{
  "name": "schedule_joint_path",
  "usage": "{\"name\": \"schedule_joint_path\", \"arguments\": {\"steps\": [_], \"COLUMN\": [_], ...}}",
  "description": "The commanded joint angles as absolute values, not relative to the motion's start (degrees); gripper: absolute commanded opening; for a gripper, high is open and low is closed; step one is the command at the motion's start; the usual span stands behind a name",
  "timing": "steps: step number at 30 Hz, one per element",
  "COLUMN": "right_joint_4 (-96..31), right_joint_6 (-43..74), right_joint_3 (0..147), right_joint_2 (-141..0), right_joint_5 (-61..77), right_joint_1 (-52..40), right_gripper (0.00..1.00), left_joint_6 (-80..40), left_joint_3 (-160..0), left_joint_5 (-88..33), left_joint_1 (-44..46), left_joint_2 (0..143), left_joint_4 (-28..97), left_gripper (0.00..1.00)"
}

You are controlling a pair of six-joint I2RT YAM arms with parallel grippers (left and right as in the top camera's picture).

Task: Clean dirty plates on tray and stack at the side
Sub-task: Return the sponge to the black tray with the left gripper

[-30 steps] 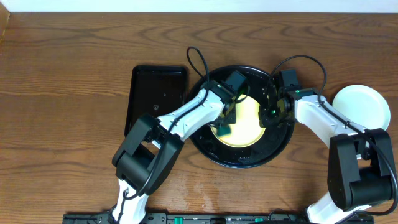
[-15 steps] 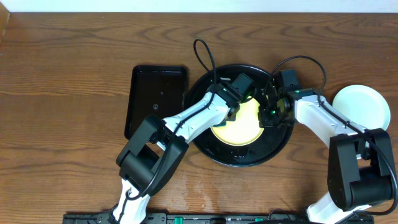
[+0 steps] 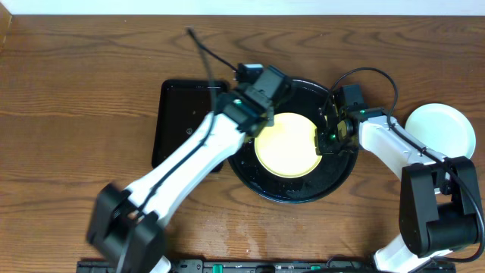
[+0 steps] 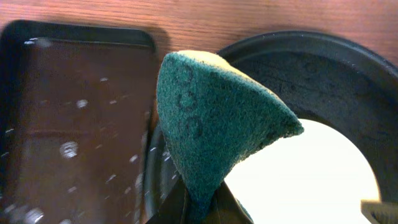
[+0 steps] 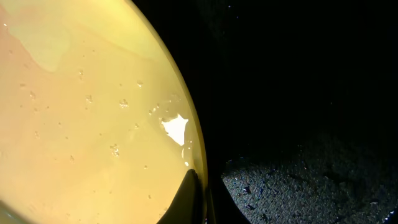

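Left arm has swung up & off to the upper-left since the earlier frame. Then it was over the plate's left part, now the plate's face is uncovered. Right arm hasn't shifted.

The left gripper (image 4: 200, 208) is clamped tight on a dark green scouring sponge (image 4: 211, 124). It's pinched at the lower end, so the sponge folds into a cone & fans out above the fingers. It hangs clear of the plate, near the left rim of the large round glossy black tray (image 3: 303, 194), beside the rectangular glossy black tray (image 4: 74, 112). Prob. lifted so the wiped face can be checked or the plate taken out, but that's a guess.

The right gripper (image 3: 327, 138) is closed on the right rim of the small round pale yellow plate (image 3: 286, 144), w/ a fingertip at the edge in the wrist view. It's likely there to stop the plate sliding under the scrub. The plate lies flat, approx. centre of the round tray. It has water droplets on it & no red smear I can make out.

Further out, a pale round plate (image 3: 439, 129) sits on the brown wooden table (image 3: 76, 76), right of the round tray & apart from it. I'd guess that's the stack spot. Can't tell if another plate lies under it.
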State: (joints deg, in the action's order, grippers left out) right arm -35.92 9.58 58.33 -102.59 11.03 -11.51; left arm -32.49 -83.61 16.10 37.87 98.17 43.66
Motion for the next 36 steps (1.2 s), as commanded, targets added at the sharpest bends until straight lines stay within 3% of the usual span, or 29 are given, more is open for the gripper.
{"name": "schedule_joint_path", "arguments": {"steps": [1,8,15,18,21,23,25,27,28,29,30,31,36], "right_joint_4": [-36.6,-36.6,-36.5,-36.5,-36.4,-36.3,-36.3,-36.0,-35.9,-35.7,-35.7,-35.7,-36.8], "right_joint_6": [8.0,8.0,8.1,8.1,8.1,8.1,8.1,8.1,8.1,8.1,8.1,8.3,8.3], "right_joint_3": [57.2,57.2,57.2,57.2,57.2,57.2,57.2,57.2,57.2,57.2,57.2,57.2,57.8], "right_joint_2": [-103.5,-103.5,-103.5,-103.5,-103.5,-103.5,-103.5,-103.5,-103.5,-103.5,-103.5,-103.5,-101.5], "right_joint_5": [5.8,6.0,8.2,10.2,11.1,11.1,11.1,11.0,11.0,11.0,11.0,11.4,13.6], "right_joint_1": [-11.6,-11.7,-11.7,-11.7,-11.7,-11.7,-11.7,-11.7,-11.7,-11.7,-11.7,-11.7,-11.7], "right_gripper": [0.01,0.01,0.01,0.01,0.01,0.02,0.12,0.31,0.34,0.27,0.06,0.01,0.01], "left_joint_6": [-31.2,-27.2,-22.2,-21.8,-20.1,-19.9,-20.0,-20.0,-20.0,-20.0,-20.0,-20.0,-19.9], "left_joint_3": [-84.4,-78.9,-67.8,-67.1,-67.3,-67.7,-68.6,-69.7,-70.0,-70.2,-70.2,-70.2,-70.2], "left_joint_5": [14.3,12.3,1.0,-0.7,-0.9,-0.9,-1.1,-1.1,-1.1,-1.1,-1.1,-1.1,-1.1], "left_joint_1": [34.5,22.7,14.4,13.1,12.8,12.8,12.8,12.8,12.8,12.8,12.8,12.8,12.8], "left_joint_2": [95.4,96.0,100.3,101.5,101.3,100.2,98.6,96.1,94.6,92.9,91.1,88.9,80.1], "left_joint_4": [47.5,50.5,38.5,37.4,37.2,37.8,39.5,41.5,42.3,43.0,43.7,44.5,48.3], "left_gripper": [0.08,0.08,0.08,0.16,0.36,0.43,0.56,0.66,0.71,0.75,0.77,0.79,0.80]}}
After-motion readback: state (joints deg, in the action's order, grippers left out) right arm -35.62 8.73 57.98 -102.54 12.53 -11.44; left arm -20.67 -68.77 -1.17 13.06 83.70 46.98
